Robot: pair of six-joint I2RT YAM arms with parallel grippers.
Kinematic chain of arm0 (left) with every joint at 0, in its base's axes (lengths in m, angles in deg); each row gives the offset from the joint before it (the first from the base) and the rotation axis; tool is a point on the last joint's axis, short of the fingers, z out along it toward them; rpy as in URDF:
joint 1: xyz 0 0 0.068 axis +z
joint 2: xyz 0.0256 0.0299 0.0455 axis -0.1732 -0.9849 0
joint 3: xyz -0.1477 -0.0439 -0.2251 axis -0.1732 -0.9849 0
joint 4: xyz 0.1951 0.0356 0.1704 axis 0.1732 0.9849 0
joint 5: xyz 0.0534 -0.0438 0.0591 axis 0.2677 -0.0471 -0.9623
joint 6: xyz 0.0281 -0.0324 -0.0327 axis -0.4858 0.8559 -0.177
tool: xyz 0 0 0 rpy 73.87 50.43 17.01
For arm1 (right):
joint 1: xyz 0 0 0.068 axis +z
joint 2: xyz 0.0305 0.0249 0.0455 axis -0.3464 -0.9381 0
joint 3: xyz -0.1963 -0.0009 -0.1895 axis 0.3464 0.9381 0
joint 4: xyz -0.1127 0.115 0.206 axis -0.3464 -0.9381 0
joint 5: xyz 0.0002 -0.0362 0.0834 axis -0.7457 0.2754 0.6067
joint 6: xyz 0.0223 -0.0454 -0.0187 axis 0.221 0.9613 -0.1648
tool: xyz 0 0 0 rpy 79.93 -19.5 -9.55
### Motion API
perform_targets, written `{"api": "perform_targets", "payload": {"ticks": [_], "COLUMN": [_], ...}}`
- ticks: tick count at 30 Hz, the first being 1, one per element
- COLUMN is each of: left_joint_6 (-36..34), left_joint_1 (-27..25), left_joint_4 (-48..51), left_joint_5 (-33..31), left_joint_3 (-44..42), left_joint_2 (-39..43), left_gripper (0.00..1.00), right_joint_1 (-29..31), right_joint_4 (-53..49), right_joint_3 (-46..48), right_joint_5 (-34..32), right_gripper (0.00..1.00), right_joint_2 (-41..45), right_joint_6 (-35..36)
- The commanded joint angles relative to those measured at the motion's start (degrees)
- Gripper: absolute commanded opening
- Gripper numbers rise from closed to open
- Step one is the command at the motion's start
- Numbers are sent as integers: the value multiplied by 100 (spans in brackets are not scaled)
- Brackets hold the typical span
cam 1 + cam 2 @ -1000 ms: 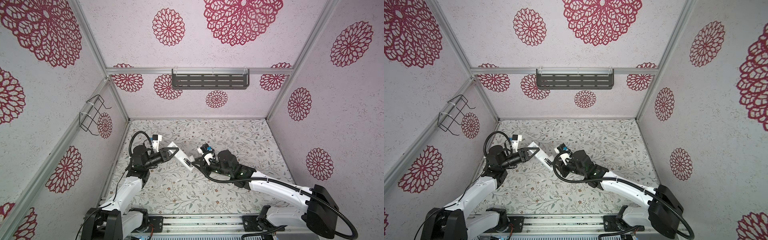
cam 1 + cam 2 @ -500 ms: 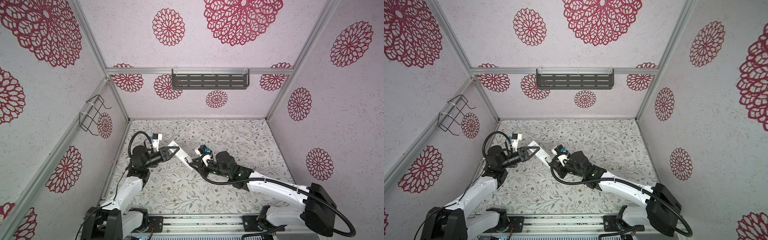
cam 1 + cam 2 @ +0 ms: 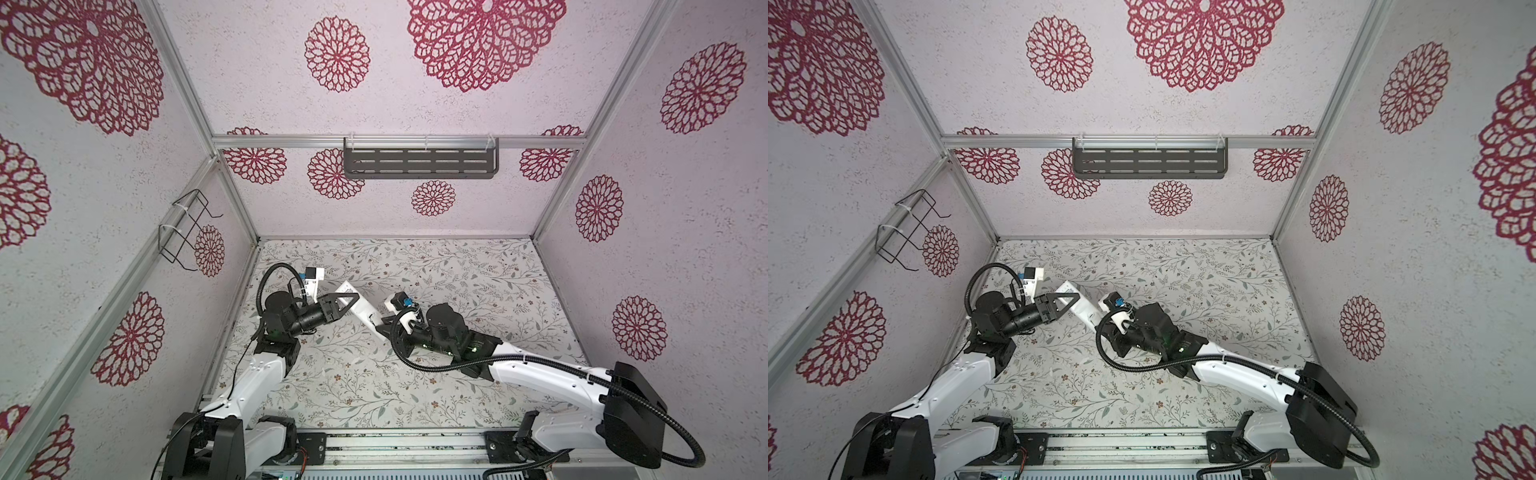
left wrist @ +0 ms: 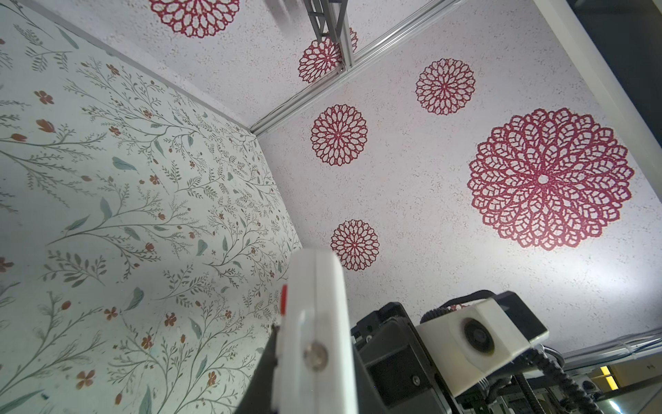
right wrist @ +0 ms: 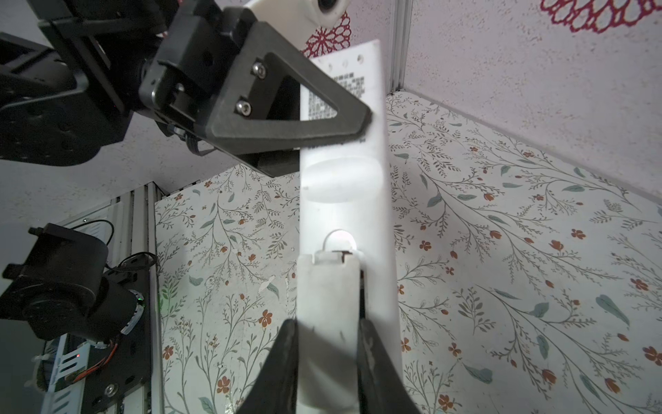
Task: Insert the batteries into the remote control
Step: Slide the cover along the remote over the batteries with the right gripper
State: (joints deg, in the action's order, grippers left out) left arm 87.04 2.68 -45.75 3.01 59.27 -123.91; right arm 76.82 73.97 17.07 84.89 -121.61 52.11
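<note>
Right wrist view: remote control (image 5: 344, 200) runs lengthwise away from the cam, back side up. R gripper (image 5: 327, 324) is set narrow and pinches the battery cover (image 5: 327, 286) at the remote's near end. Cover sits a bit skewed on the body, w/ a dark gap along one side. Thumb notch (image 5: 339, 239) is just past the cover's edge. Compartment interior is hidden under the cover, contents can't be told. Remote's near end is cut off by the frame edge.

L gripper (image 3: 352, 300) is clamped across the remote's far part. One finger lies over the back, the other is hidden behind the body. Printed label (image 5: 340, 89) is partly covered by that finger, text too blurred to read.

Both top views: remote is held tilted betw. the two arms, left of centre, above the floral mat (image 3: 457, 291). Its lower end is partly hidden behind the R gripper's fingers.

Left wrist view: remote is seen edge-on, only the tip plus one red button (image 4: 284, 299). Two dark fingers show at the frame edge, rest cut off.

Batteries: can't make out in any view. Small pale sliver (image 5: 267, 285) on the mat, too small to ID.
</note>
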Motion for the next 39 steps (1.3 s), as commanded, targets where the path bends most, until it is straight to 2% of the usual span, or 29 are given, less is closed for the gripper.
{"api": "perform_targets", "payload": {"ticks": [1,14,39], "left_joint_6": [110,101,75], "left_joint_1": [-36,-38,-36], "left_joint_4": [-345,-344,-315], "left_joint_5": [123,115,85], "left_joint_3": [-13,-12,-7], "left_joint_2": [8,20,6], "left_gripper": [1,1,1], "right_joint_1": [24,24,49], "right_joint_4": [-158,-244,-311], "right_joint_3": [-248,-119,105], "right_joint_5": [-302,-641,-517], "right_gripper": [26,26,29], "right_joint_2": [-72,-41,-175], "right_joint_6": [288,482,722]}}
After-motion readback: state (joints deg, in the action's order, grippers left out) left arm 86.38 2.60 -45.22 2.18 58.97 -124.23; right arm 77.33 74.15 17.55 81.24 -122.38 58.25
